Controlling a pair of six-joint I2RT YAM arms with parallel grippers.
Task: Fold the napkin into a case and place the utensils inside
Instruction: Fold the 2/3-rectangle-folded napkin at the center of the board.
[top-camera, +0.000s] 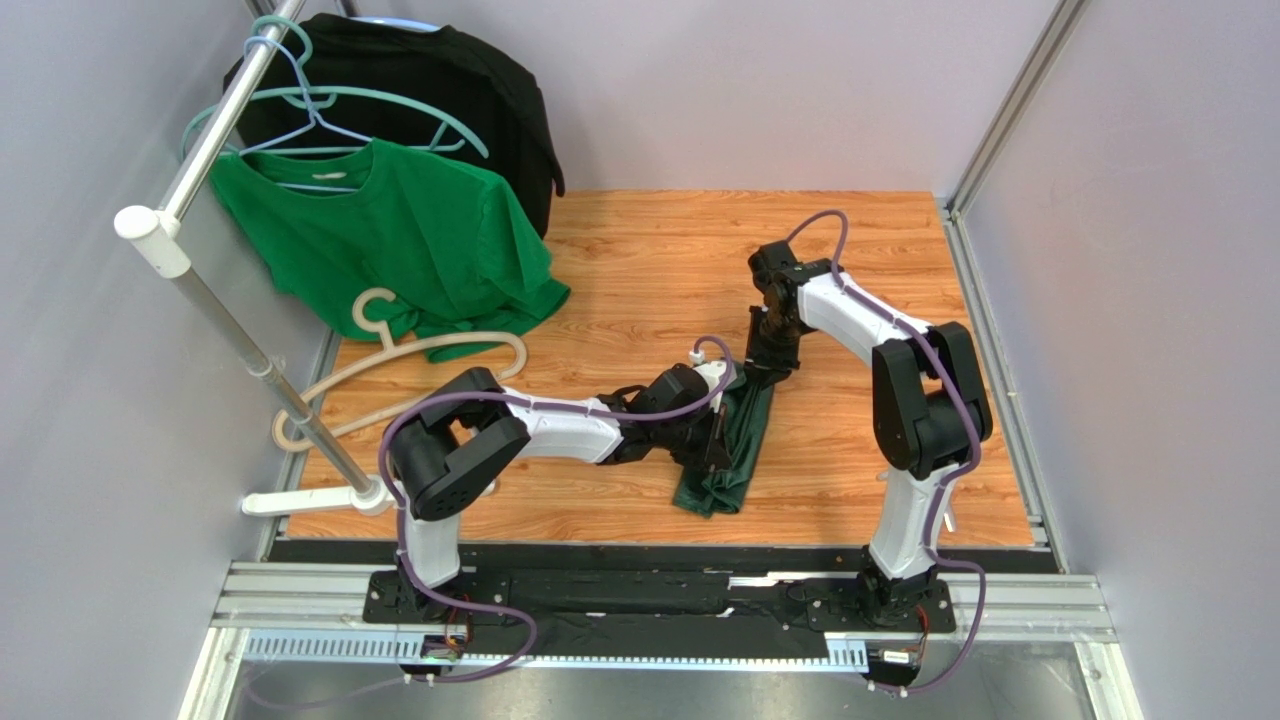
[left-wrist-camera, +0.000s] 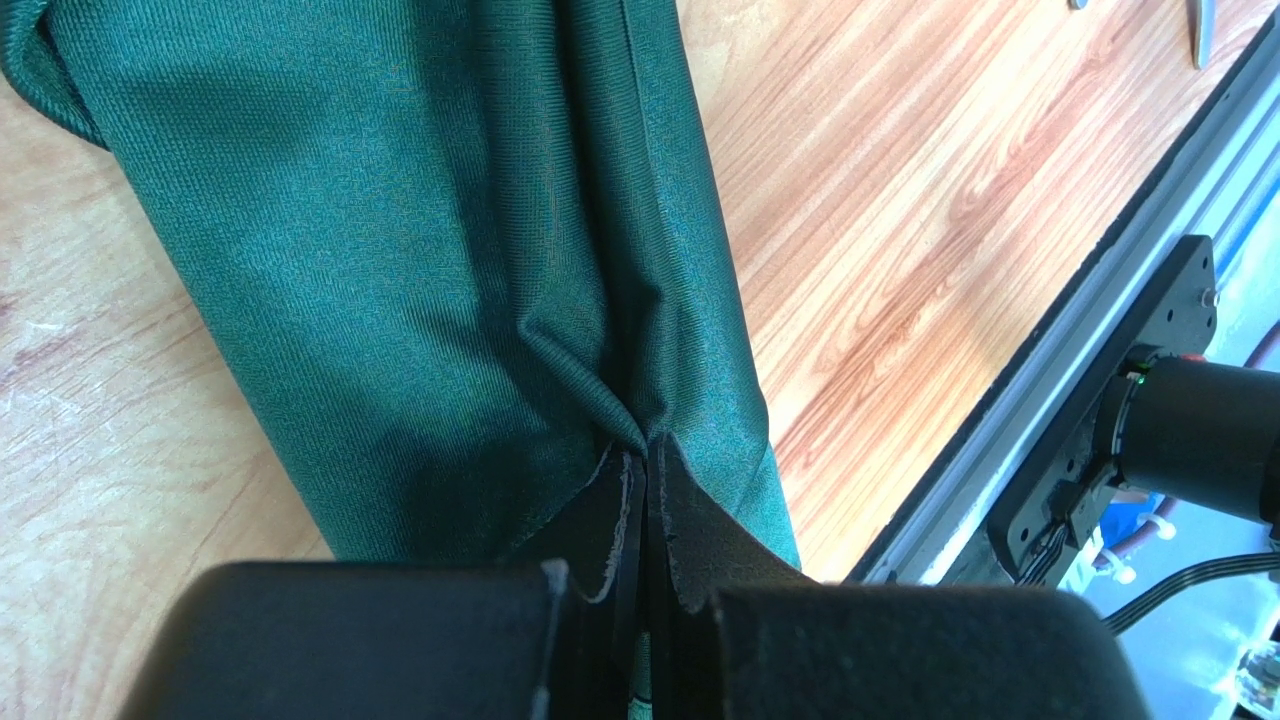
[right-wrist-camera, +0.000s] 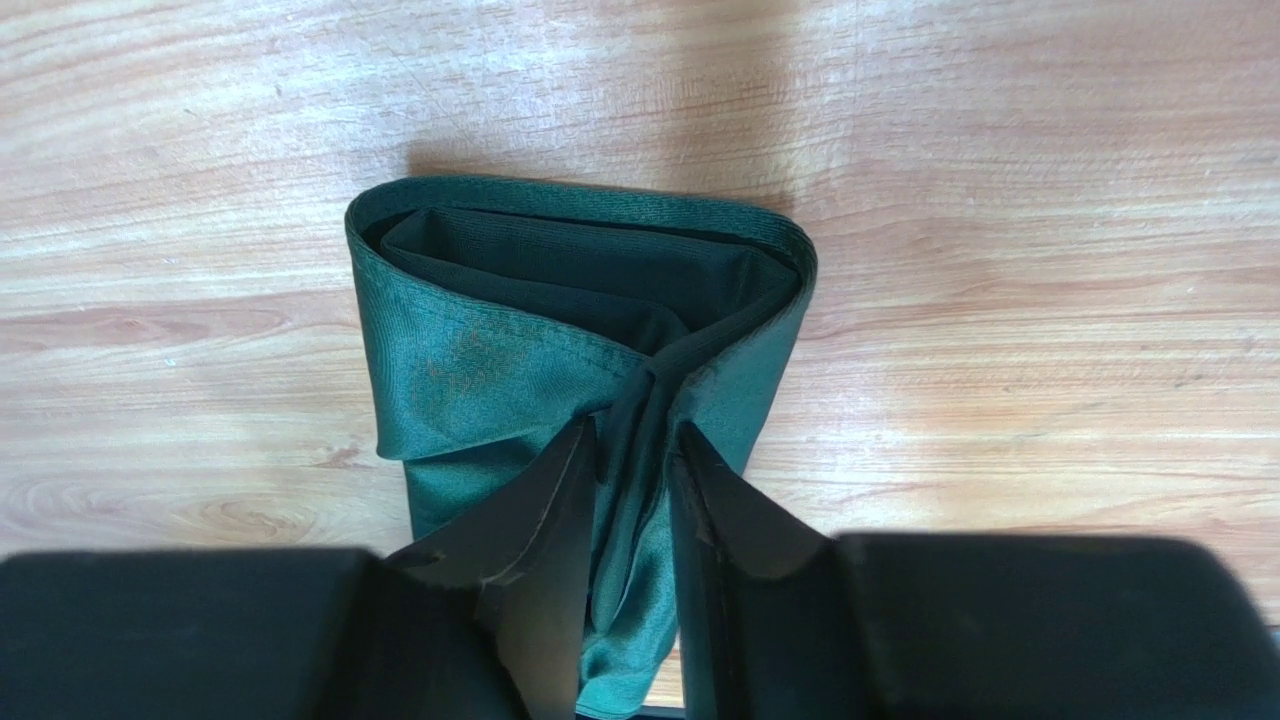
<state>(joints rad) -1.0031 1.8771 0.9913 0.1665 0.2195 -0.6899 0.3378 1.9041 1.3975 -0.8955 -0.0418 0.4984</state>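
Left hand (left-wrist-camera: 646, 450) is clamped on a pinch of the napkin (top-camera: 732, 468) at mid-length. The right hand (right-wrist-camera: 639, 435) grips its far end, fingers nearly together. This 1 narrow folded strip lies on the tabletop (top-camera: 631, 270), its long axis running near-to-far and leaning right.

Bright, even light is filling the top view, leaving soft shadows beneath the arms. Glare is washing out the table (right-wrist-camera: 1037, 105) toward 1 o'clock in the right wrist view, the right gripper (right-wrist-camera: 631, 443) blurring at 6 o'clock. The left wrist view is rendering the napkin (left-wrist-camera: 376, 255) weave sharply.
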